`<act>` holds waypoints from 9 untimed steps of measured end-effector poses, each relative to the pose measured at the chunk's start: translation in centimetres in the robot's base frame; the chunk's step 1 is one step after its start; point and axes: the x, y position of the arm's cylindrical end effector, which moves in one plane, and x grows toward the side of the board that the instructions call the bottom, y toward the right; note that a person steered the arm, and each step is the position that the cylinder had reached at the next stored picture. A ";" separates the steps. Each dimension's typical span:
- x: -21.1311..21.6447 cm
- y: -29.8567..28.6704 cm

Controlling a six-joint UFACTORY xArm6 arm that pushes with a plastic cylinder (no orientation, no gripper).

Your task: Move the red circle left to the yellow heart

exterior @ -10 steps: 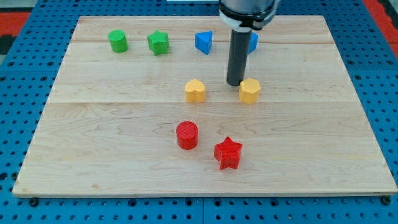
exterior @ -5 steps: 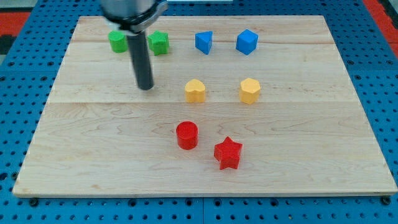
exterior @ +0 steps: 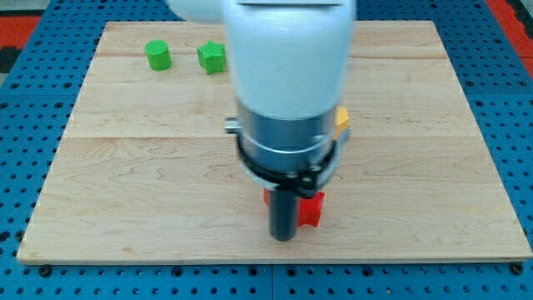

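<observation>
My arm fills the middle of the camera view and hides much of the board. My tip (exterior: 284, 237) rests near the view's bottom centre. A sliver of red (exterior: 267, 198) shows just left of the rod; it may be the red circle, mostly hidden. The red star (exterior: 311, 209) peeks out just right of the rod, close to the tip. The yellow heart is hidden behind the arm. Only an edge of the yellow hexagon (exterior: 341, 118) shows at the arm's right.
A green cylinder (exterior: 157, 55) and a green star-like block (exterior: 211, 57) sit at the view's top left. The two blue blocks are hidden behind the arm. The wooden board (exterior: 125, 192) lies on a blue pegboard.
The arm swung from the board's upper left down to the bottom centre. It now covers the yellow heart, the blue blocks and most of the red blocks.
</observation>
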 end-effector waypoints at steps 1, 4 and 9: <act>-2.1 2.6; -7.0 -4.2; -10.2 -4.9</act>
